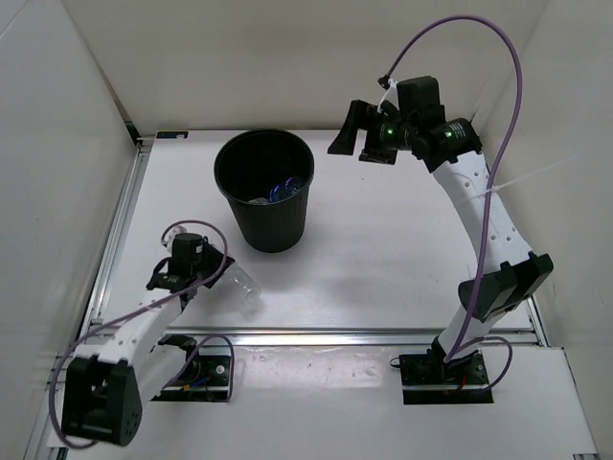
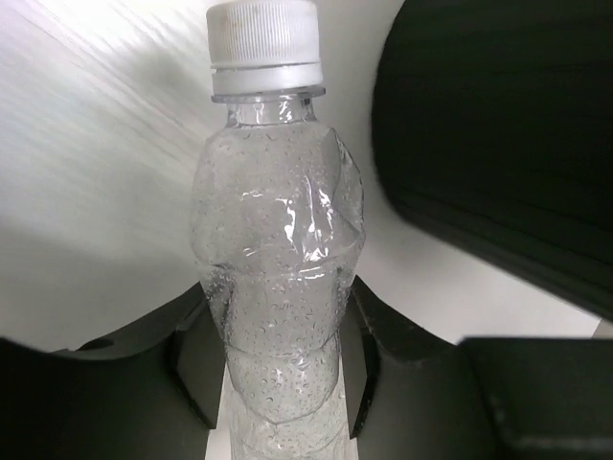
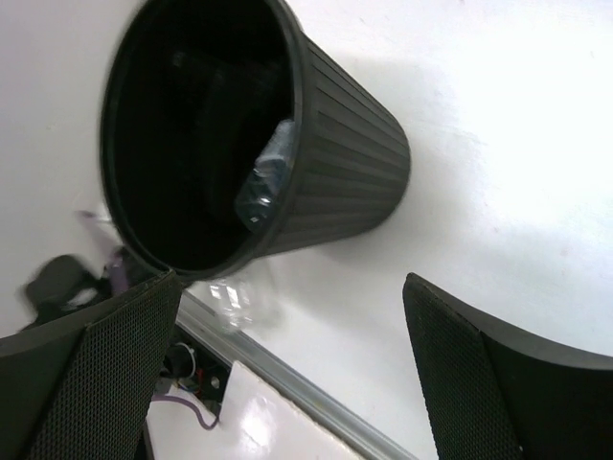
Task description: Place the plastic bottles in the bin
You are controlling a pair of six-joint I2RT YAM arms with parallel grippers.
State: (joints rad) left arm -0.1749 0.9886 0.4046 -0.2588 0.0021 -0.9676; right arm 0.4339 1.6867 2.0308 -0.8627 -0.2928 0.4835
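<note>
**Grip closed around the middle of the last clear bottle**

The left gripper (image 2: pixel 283 379) had shut on the plain clear bottle (image 2: pixel 278 240), its fingers (image 2: pixel 192 364) pressing either side of the middle while the neck and white cap (image 2: pixel 263 43) pointed away from the wrist. The bottle lay near the left edge of the table (image 1: pixel 383 268), in front of the bin (image 1: pixel 273 225) and apart from it. Its wall was already creased and dented, and only droplets clung inside, so it probably weighed almost nothing and would buckle under a hard squeeze. A thin, wet-looking shell like that could also slide or twist between the pads. The firmer places to hold were likely the narrower middle, where the fingers sat, or the neck. Inside the bin another bottle (image 1: pixel 280 190) showed some blue. The right gripper (image 3: pixel 292 383) hung well above the far side of the table, wide open and holding nothing.
</note>
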